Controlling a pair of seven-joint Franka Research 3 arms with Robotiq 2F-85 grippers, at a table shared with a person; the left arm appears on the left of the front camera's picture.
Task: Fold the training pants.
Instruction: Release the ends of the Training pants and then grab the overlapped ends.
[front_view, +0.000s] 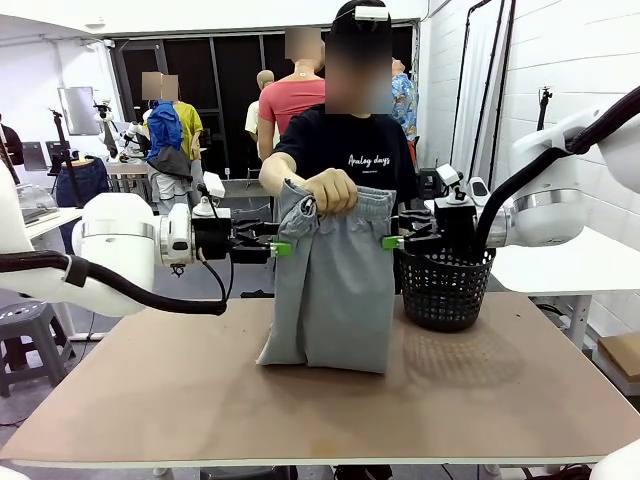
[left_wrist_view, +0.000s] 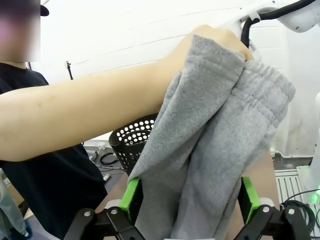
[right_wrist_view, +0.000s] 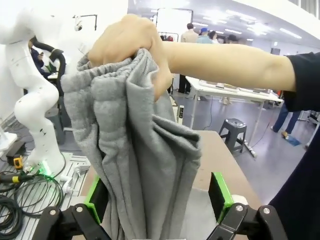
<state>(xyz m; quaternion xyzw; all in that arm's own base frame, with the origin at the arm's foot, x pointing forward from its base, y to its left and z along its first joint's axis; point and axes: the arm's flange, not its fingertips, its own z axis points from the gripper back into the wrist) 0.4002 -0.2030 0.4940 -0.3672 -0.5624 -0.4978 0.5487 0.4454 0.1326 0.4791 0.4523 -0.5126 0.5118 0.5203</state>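
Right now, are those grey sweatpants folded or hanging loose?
Hanging, not laid folded: the person's hand grips the gathered waistband, holding the grey sweatpants upright, with their lower end resting on the table.

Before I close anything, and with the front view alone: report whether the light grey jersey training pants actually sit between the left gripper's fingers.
Observer: Left wrist view: the light grey jersey training pants hang between the left gripper's green pads, jaws open, fabric filling most of the gap.
Operator: Now report the right gripper.
Observer: Right wrist view: the fabric hangs inside the right gripper too, jaws open, crowding the pad at picture left.
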